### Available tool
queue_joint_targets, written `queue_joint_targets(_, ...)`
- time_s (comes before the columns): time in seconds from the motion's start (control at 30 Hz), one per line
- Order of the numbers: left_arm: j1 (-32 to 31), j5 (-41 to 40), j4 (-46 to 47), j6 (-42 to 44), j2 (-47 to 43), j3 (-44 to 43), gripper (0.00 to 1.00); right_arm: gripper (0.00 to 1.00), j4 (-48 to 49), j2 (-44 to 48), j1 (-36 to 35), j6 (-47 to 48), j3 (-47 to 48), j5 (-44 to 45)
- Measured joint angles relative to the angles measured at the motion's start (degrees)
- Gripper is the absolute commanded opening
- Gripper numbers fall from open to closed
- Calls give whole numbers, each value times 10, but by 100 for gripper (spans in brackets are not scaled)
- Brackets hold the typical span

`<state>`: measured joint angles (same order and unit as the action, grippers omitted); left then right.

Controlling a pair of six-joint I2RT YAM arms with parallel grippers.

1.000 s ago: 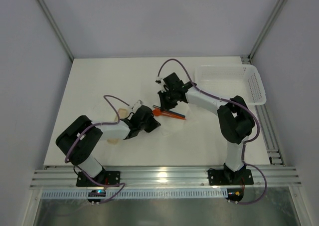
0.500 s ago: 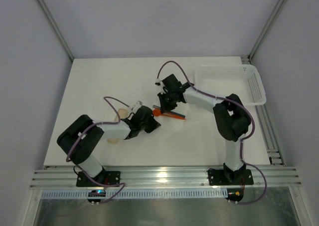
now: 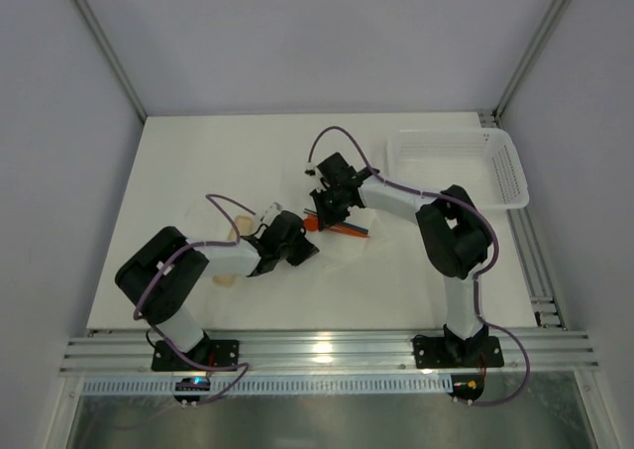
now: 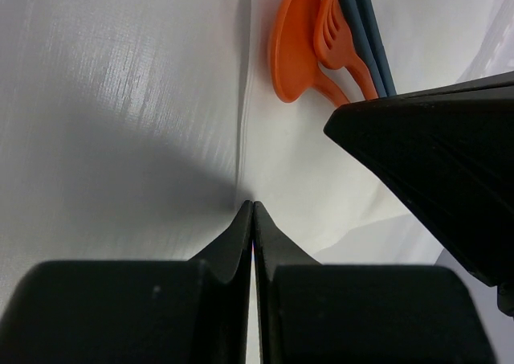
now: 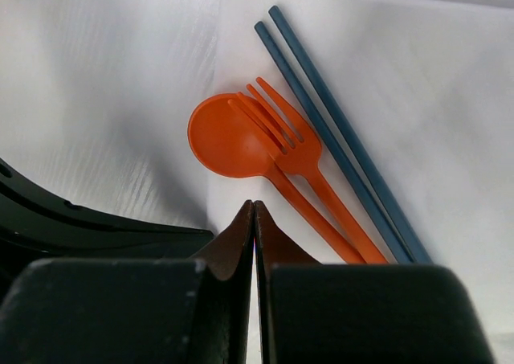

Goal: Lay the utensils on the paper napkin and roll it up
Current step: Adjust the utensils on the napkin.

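The utensils lie side by side on the paper napkin (image 3: pixel 343 250): an orange spoon (image 5: pixel 229 136), an orange fork (image 5: pixel 299 150) and two dark blue sticks (image 5: pixel 347 132). From above they show as a small orange and dark bundle (image 3: pixel 337 228). My left gripper (image 3: pixel 300 248) is shut, its tips (image 4: pixel 253 204) resting at the napkin's (image 4: pixel 321 163) left edge, short of the spoon (image 4: pixel 292 44). My right gripper (image 3: pixel 320 214) is shut too, its tips (image 5: pixel 254 204) on the napkin (image 5: pixel 418 99) just in front of the spoon's bowl. Whether either gripper pinches paper cannot be made out.
A white perforated basket (image 3: pixel 511 174) stands at the back right. A beige piece (image 3: pixel 240 227) lies left of my left gripper, under its cable. The two grippers are close together over the napkin, and each one's black body shows in the other's wrist view.
My right gripper has come down a little, toward the napkin. The left gripper and the utensils have stayed put.
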<state>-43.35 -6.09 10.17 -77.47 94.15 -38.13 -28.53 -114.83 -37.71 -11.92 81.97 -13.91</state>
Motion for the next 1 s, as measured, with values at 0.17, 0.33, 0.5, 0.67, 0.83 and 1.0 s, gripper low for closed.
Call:
queue_joint_targets(0.17, 0, 0, 0, -1, 0, 0, 0, 4, 5, -2, -1, 0, 0, 3)
queue_joint_targets(0.33, 0, 0, -2, -1, 0, -1, 0, 4, 7, -9, -1, 0, 0, 7)
queue_joint_targets(0.5, 0, 0, -3, -1, 0, -1, 0, 4, 9, -9, -2, 0, 0, 9)
queue_joint_targets(0.67, 0, 0, -7, -1, 0, -3, 0, 4, 11, -10, -3, 0, 0, 12)
queue_joint_targets(0.83, 0, 0, -7, -1, 0, -3, 0, 4, 12, -10, -6, 0, 0, 12)
queue_joint_targets(1.0, 0, 0, -7, -1, 0, -3, 0, 4, 16, -10, -9, 0, -2, 13)
